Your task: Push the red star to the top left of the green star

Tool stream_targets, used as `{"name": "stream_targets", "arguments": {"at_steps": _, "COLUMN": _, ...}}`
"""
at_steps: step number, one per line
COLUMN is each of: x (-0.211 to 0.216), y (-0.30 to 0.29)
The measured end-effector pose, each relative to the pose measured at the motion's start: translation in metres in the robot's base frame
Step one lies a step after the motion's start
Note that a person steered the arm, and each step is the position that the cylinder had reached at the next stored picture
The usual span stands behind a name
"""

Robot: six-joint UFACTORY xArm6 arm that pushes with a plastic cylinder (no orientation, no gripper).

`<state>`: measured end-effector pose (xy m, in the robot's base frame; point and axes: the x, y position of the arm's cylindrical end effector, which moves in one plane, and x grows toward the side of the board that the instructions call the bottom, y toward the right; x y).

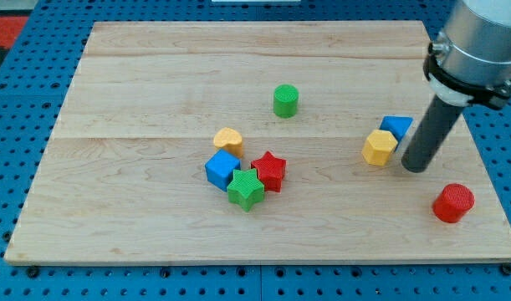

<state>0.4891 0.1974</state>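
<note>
The red star [270,170] lies near the middle of the wooden board, touching the upper right side of the green star [246,189]. A blue cube [222,168] touches the green star's upper left side. My tip [416,166] is far to the view's right of the stars, just right of a yellow hexagonal block [379,147] and below a blue block [397,127]. It touches neither star.
A yellow heart-like block [228,139] sits just above the blue cube. A green cylinder [285,100] stands above the stars. A red cylinder [452,203] stands near the board's lower right corner. The board's right edge [481,159] is close to my tip.
</note>
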Motion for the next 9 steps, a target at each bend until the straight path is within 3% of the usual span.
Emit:
{"name": "stream_targets", "arguments": {"at_steps": 1, "x": -0.005, "y": -0.028}}
{"name": "stream_targets", "arguments": {"at_steps": 3, "x": -0.004, "y": -0.137}}
{"name": "stream_targets", "arguments": {"at_steps": 4, "x": 0.015, "y": -0.142}}
{"name": "stream_targets", "arguments": {"at_steps": 7, "x": 0.017, "y": -0.265}}
{"name": "stream_targets", "arguments": {"at_steps": 9, "x": 0.017, "y": -0.310}}
